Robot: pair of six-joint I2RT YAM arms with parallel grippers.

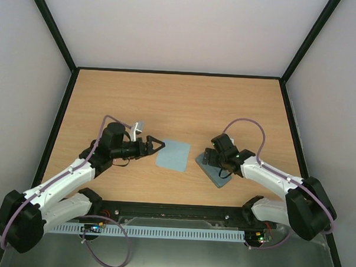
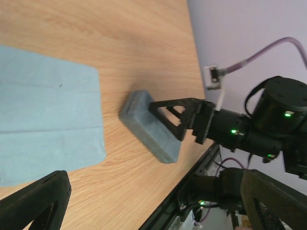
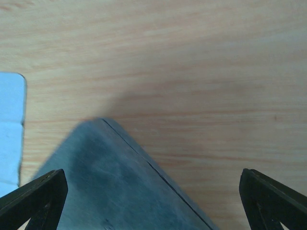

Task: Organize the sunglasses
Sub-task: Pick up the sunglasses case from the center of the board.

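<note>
1. I cannot find the sunglasses in any view. Nothing thin-framed or pink-lensed lies on the table, on the cloth or next to the case. My guess is that they are inside the shut case, but I cannot see that.
2. The right gripper hangs over the far end of the blue-grey case, spread wide and holding nothing. Its wrist view shows one finger at each lower corner. A corner of the case lies between them, and the lid seam looks shut. I read this as lining up to straddle the case so I can pin or lift it.
3. The left gripper is also wide and empty. It sits low and points at the left edge of the light blue cloth. I judge it is placed there to help, either with the cloth or with the lid once the case is steadied.
4. The cloth lies flat between the two grippers, just beside the case. From above I see a thin strip of wood between them, so they look apart.
5. The case looks hard and smooth. I expect it to skid if I close off-centre.
</note>
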